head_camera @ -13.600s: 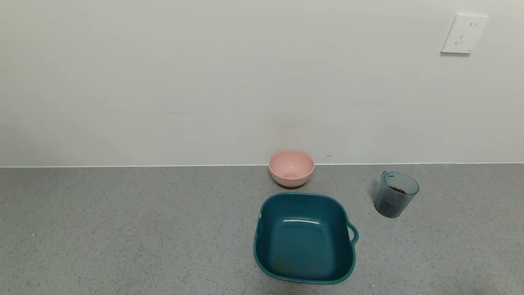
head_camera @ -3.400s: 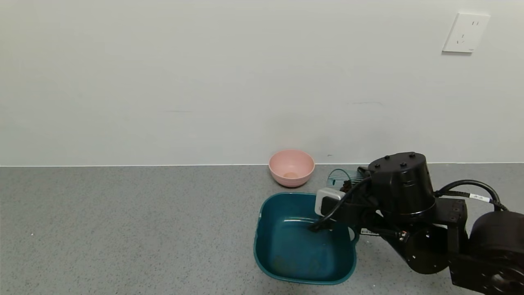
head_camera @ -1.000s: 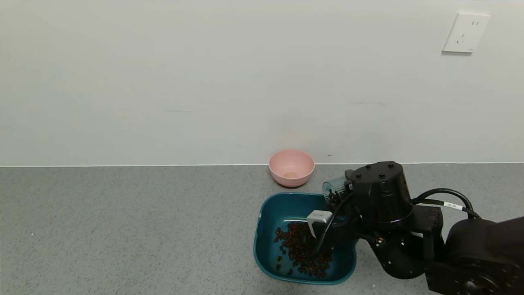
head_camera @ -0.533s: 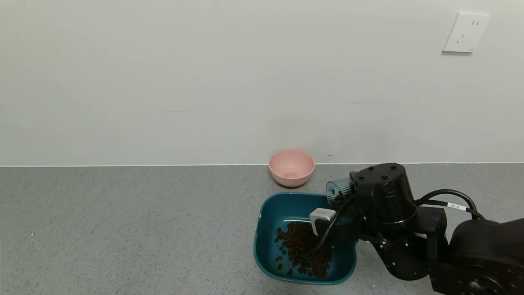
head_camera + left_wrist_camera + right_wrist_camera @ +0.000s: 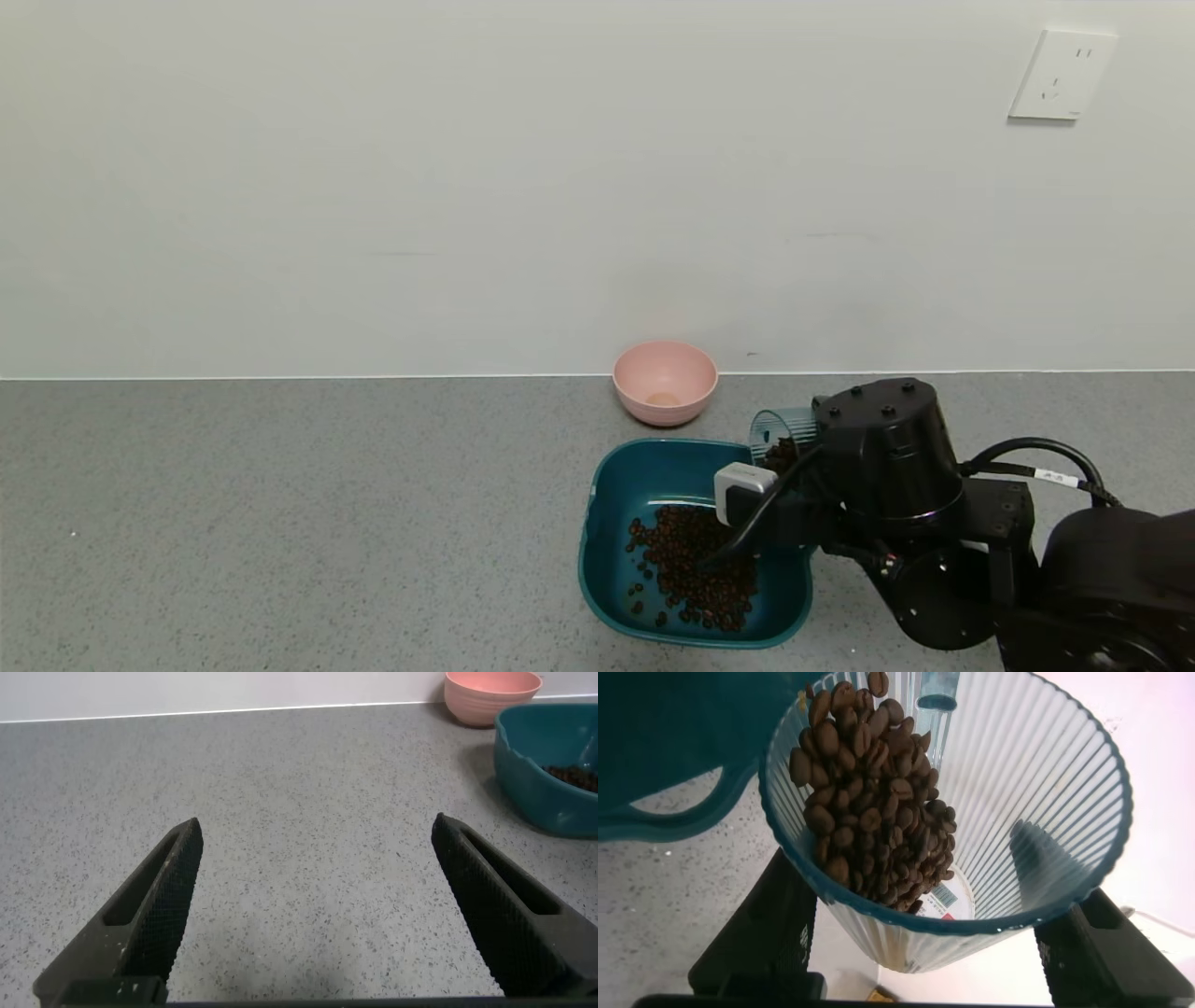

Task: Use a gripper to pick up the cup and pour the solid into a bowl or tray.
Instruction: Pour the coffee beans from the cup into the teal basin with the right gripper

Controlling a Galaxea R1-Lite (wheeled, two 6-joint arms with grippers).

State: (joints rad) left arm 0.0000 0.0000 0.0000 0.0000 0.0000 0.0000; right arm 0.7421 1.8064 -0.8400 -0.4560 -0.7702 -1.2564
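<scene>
Ribbed cup [image 5: 990, 812], label perhaps barcoded

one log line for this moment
right gripper: holds tilted ribbed grey-blue cup | brown beans: partly in teal basin | left gripper: open, idle

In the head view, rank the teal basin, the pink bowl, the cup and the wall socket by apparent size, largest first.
1. Teal basin, clearly largest.
2. Pink bowl.
3. Wall socket, close to the bowl but smaller.
4. Cup, tilted in the right gripper and partly hidden by it, so its rank is unsure.
</scene>
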